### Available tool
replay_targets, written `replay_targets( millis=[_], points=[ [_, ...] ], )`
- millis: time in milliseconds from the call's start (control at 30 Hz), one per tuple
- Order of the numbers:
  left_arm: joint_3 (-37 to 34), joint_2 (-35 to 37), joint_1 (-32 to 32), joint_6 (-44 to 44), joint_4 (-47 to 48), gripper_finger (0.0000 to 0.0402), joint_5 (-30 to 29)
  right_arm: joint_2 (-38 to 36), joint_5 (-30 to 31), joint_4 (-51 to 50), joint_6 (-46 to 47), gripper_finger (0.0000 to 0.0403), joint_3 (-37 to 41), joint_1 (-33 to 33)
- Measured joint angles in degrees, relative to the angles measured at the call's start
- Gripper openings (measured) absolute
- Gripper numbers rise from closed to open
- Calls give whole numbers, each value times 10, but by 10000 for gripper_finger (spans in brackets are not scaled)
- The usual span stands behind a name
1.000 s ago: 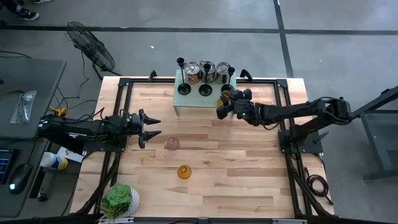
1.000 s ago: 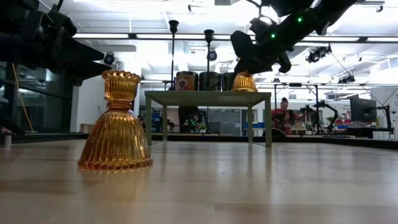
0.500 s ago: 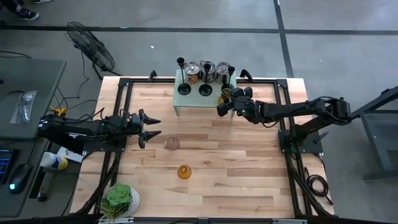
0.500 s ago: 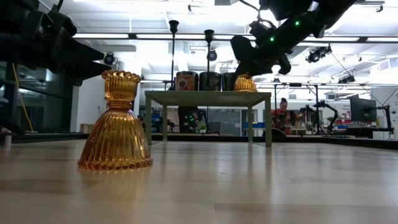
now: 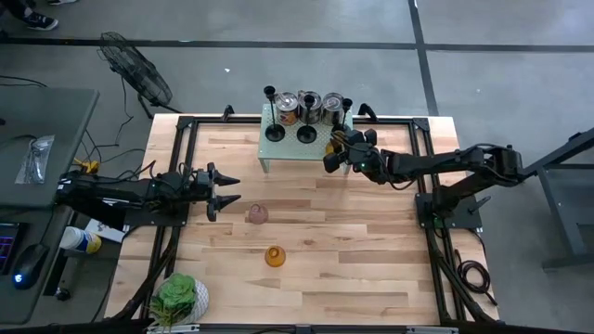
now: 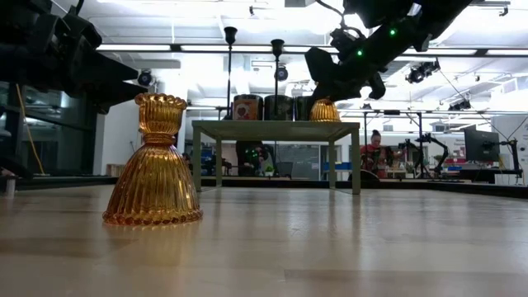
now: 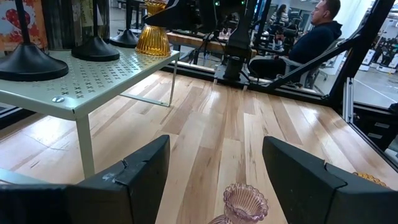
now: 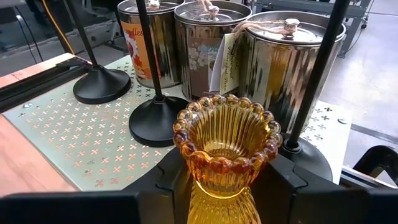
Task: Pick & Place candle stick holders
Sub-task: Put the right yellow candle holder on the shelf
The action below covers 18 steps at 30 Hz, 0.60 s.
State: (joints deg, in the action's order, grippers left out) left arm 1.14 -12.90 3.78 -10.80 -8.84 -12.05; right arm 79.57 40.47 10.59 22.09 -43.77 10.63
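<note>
The right hand (image 5: 342, 148) is holding an amber glass holder (image 8: 225, 144) by its waist, the two fingers closed on either side of the glass, and it is positioning the piece over the near right corner of the pale green shelf (image 5: 279, 147) that is standing at the far side of the counter (image 5: 371, 250).

Procedure for the step in hand, as judged from these views:
- In the low view the amber glass holder (image 6: 325, 110) is appearing level with the shelf top; whether its base is already bearing on the perforated surface cannot be told. Confirm contact before opening the fingers.
- Keep the piece upright while lowering; a ribbed glass base is likely to skid on metal if set down tilted.
- Open only far enough to clear the waist, then withdraw away from the shelf, not across it.
- Hazard: the three tins (image 8: 211, 43) and the black holders (image 8: 155, 121) are standing just beyond the hand. One black stem is rising immediately beside the glass rim, so sideways motion is risking a knock.

The left hand (image 5: 227, 191) is waiting partly open over the left part of the counter. The pink glass holder (image 5: 257, 213) is lying just ahead of its fingertips, between the fingers in the left wrist view. A second amber holder (image 5: 275, 255) is standing farther off, toward the counter's near edge.
</note>
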Motion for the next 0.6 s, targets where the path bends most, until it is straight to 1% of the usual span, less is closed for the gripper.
replay_targets(
  millis=[600],
  points=[
    [0,0,0,0,0,253,0,6,0,10,1,124,0,-9]
  ],
)
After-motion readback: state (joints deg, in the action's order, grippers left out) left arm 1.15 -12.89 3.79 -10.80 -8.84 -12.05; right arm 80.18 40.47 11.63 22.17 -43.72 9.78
